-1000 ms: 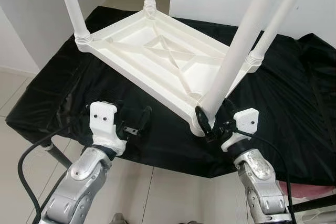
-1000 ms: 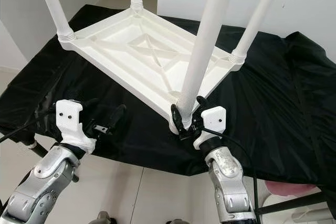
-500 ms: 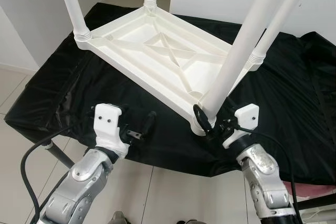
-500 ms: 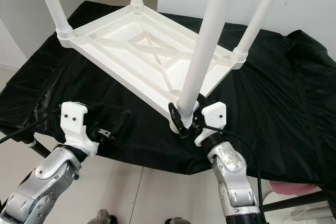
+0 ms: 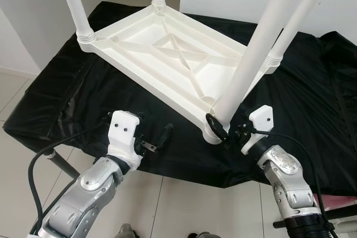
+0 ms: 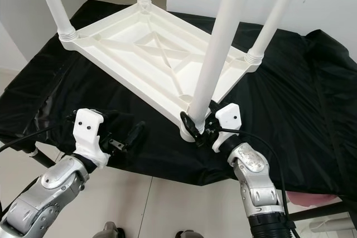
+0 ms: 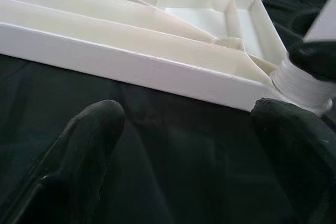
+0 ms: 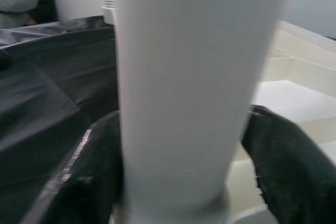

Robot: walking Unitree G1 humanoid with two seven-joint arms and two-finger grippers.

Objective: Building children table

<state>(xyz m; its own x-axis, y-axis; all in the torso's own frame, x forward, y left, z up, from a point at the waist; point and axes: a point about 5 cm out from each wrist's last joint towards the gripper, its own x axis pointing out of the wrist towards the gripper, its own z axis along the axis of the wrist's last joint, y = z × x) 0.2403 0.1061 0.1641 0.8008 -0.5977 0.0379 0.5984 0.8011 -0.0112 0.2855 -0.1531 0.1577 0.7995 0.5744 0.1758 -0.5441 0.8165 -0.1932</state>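
Observation:
A white plastic children's table (image 5: 167, 59) lies upside down on a black-covered surface (image 5: 312, 110), its four legs pointing up. My right gripper (image 5: 223, 129) is shut on the base of the near leg (image 5: 251, 59), where it meets the near corner socket. In the right wrist view that leg (image 8: 194, 93) stands between the two black fingers (image 8: 97, 177). My left gripper (image 5: 152, 137) hovers open over the black cloth, just in front of the table's long near rim (image 7: 136, 61). Nothing lies between its widely spread fingers (image 7: 89, 145).
The black cloth (image 6: 50, 87) drapes over the surface's front edge, right by both wrists. Below is a tiled floor (image 5: 167, 204), with a metal support leg (image 5: 61, 163) at the lower left. A black cable (image 5: 33, 176) loops beside my left arm. White walls stand behind.
My left gripper has moved right, closer to the table's near corner. My right gripper has stayed shut on the near leg while its wrist turned slightly.

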